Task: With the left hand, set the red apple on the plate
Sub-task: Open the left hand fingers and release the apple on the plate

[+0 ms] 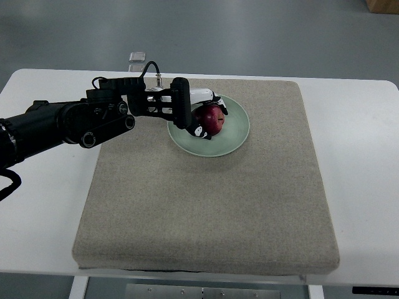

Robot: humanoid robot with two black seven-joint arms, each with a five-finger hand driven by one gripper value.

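The left hand (pixel 201 113) has its fingers (pixel 201 131) clamped on the apple (pixel 212 119), which sits over the plate (pixel 235 138). The apple is round; its stem is not clear, its left side is hidden.

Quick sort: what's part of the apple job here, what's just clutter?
Job:
- round red apple, sitting over the plate
- shallow pale green ceramic plate
- left robot hand, fingers wrapped around the apple

Lying about:
- beige fabric mat under the plate
- white table
- small clear square object at the far edge of the table
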